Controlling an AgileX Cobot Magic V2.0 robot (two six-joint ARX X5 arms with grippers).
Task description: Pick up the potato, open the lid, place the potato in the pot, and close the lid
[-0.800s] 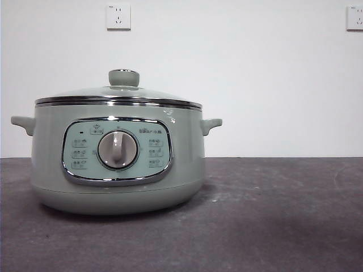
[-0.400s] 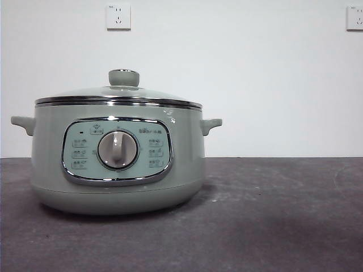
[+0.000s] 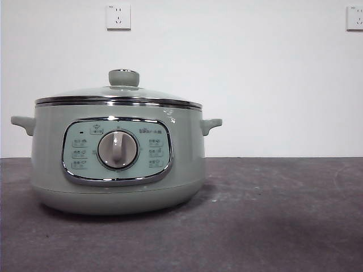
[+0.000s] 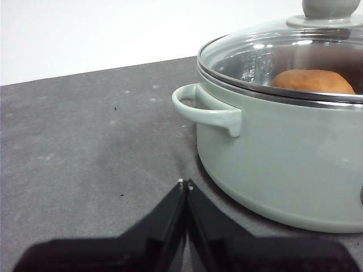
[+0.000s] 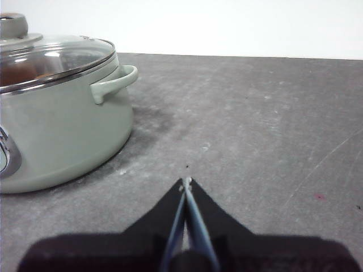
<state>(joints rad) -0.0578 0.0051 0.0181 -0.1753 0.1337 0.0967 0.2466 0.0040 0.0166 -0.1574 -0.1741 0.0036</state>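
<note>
Dark grey and faintly speckled, the table (image 3: 272,215) fills the lower part of every view, with a white wall (image 3: 255,73) behind it that carries two sockets (image 3: 118,16), the one at the far right cut off by the front view's edge.

The pot (image 3: 116,164) is the largest thing on it, sage green, standing upright with its grey dial (image 3: 117,149) and chrome-framed panel facing the front camera. In the left wrist view only part of its body (image 4: 283,153) and one side handle (image 4: 205,107) show; the rest runs out of frame. In the right wrist view its body (image 5: 57,130) is likewise cut off, and only a sliver of the chrome panel shows.

The lid (image 3: 116,95) sits closed on the pot's rim, knob (image 3: 123,77) on top. From the front its glass reads as pale and opaque, so nothing inside can be made out.

The potato (image 4: 312,82) lies inside the pot under the glass, orange-brown, its lower part hidden by the steel rim. In the right wrist view it is only a dim brown blur (image 5: 20,71) behind reflections.

The left gripper (image 4: 184,184) is clenched on nothing, low over bare table, the pot's handle near and ahead of its tips. The right gripper (image 5: 186,181) is clenched too, also empty, with the pot ahead and off to one side, apart from it. Neither arm appears in the front view.
</note>
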